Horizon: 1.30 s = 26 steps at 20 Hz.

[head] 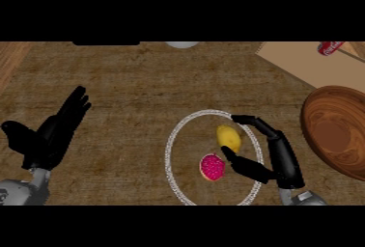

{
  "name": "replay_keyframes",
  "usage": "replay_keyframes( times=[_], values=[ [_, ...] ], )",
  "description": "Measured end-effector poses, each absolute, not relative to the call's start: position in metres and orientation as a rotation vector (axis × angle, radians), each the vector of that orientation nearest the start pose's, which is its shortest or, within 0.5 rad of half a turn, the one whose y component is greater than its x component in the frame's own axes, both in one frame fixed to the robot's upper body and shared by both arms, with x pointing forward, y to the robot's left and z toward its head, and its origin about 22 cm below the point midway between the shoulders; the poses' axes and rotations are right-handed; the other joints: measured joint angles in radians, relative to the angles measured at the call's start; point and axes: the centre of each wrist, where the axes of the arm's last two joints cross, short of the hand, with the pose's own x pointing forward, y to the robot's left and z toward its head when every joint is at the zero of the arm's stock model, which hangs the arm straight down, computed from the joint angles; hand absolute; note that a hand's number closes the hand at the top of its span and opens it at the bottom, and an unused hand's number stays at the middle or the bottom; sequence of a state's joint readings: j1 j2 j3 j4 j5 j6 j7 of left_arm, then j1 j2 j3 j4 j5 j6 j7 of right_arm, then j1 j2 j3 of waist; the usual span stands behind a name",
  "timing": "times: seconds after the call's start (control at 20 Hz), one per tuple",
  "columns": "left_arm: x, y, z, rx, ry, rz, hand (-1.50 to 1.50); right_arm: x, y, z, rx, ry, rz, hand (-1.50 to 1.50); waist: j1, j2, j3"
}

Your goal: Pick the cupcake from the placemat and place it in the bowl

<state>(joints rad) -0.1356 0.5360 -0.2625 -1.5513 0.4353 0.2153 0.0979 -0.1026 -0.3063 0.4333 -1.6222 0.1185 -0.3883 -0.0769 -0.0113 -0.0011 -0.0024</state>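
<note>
A cupcake with a pink top sits in the lower middle of the oval, white-rimmed placemat. Just beyond it on the mat lies a yellow, lemon-like fruit. My right hand hovers over the mat's right side, open. Its fingers arch past the far side of the yellow fruit, and its thumb points left, just right of the cupcake. Nothing is held. The wooden bowl stands at the right edge, partly cut off. My left hand rests open at the far left, fingers up.
A tan board lies at the back right with a red can on it. A white round object and a dark object sit at the counter's far edge.
</note>
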Motion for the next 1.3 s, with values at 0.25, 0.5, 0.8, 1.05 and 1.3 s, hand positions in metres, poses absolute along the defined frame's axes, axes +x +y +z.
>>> replay_keyframes(
  times=[0.25,0.5,0.8,1.05,1.3],
  values=[
    [0.279,0.293,0.056,0.05,-1.437,-0.18,0.0,0.197,-0.141,0.005,-0.259,-1.935,0.462,-1.5,-0.002,0.0,0.001],
    [0.286,0.3,0.058,0.052,-1.423,-0.193,0.0,0.177,-0.131,0.022,-0.427,-1.903,0.565,-1.5,-0.005,-0.003,0.0],
    [0.286,0.303,0.06,0.05,-1.413,-0.199,0.0,0.174,-0.125,0.059,-0.563,-1.692,0.768,-1.5,-0.002,-0.007,-0.004],
    [0.288,0.295,0.062,0.039,-1.413,-0.21,0.0,0.172,-0.098,0.092,-0.624,-1.498,0.939,-1.5,0.008,-0.005,-0.003],
    [0.289,0.294,0.054,0.034,-1.415,-0.209,0.0,0.182,-0.064,0.127,-0.643,-1.371,1.048,-1.5,0.018,0.0,-0.001]
  ],
)
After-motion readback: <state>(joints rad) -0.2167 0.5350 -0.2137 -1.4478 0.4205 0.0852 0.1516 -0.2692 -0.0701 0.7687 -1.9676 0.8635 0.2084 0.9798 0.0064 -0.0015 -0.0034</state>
